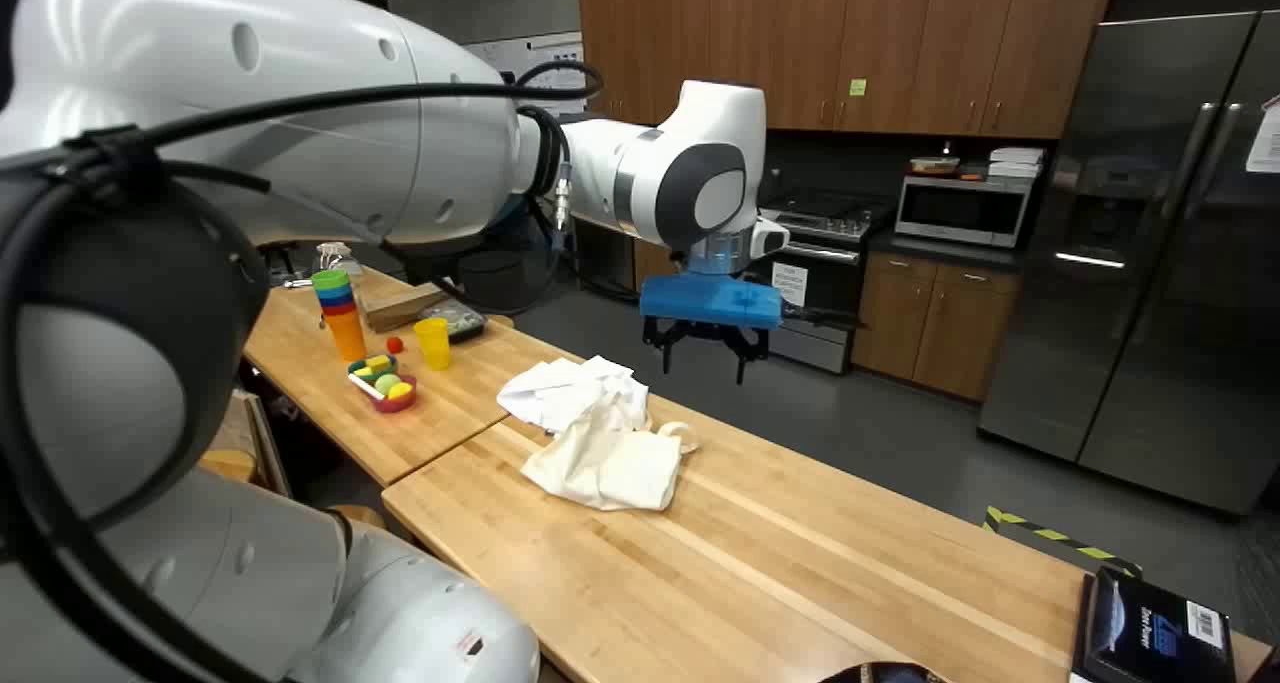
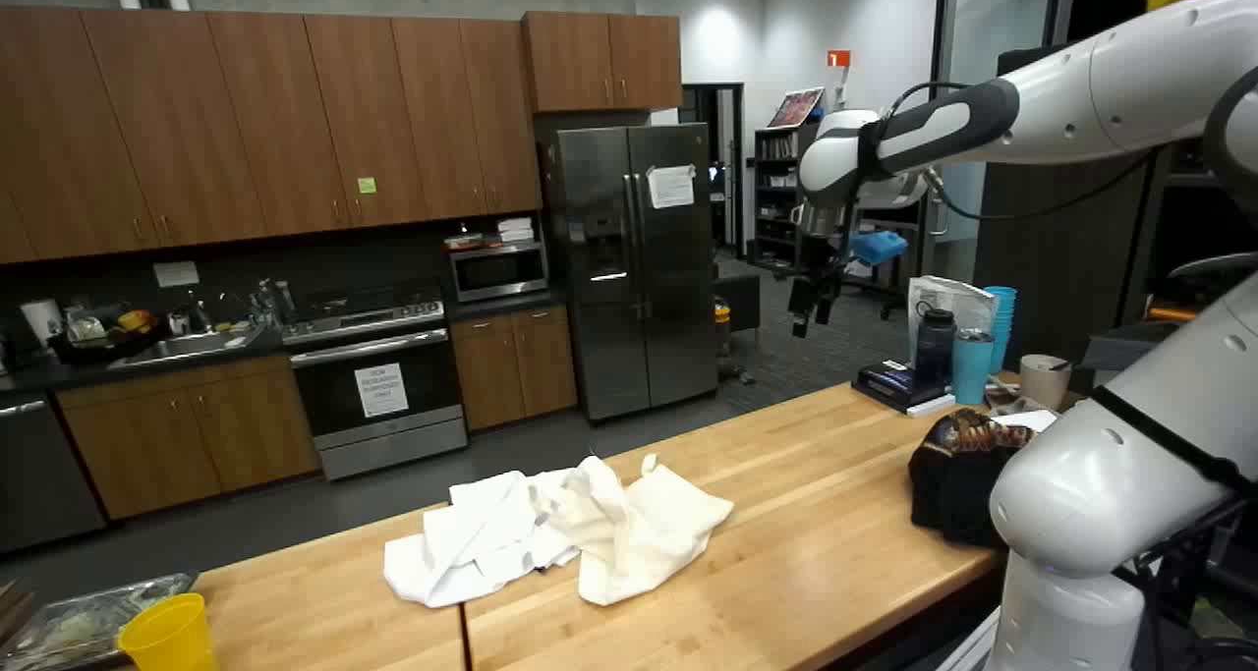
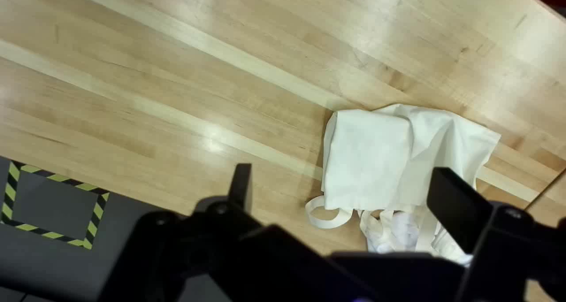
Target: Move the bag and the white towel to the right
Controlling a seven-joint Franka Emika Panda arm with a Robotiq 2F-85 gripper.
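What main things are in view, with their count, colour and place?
tabletops: 2, light wood, side by side
white towel: 1, white, across both tabletops
bag: 1, cream, touching the white towel
rainbow cup stack: 1, multicoloured, on a tabletop
small bowls: 2, red and teal, on a tabletop
yellow cup: 1, yellow, near the small bowls
box: 1, black, at a tabletop's end
fridge: 1, dark grey, beyond the tabletops
microwave: 1, silver, beside the fridge
stove: 1, black and silver, near the microwave
arm: 1, white, over the tabletops
pincer: 1, black, raised, jaws apart
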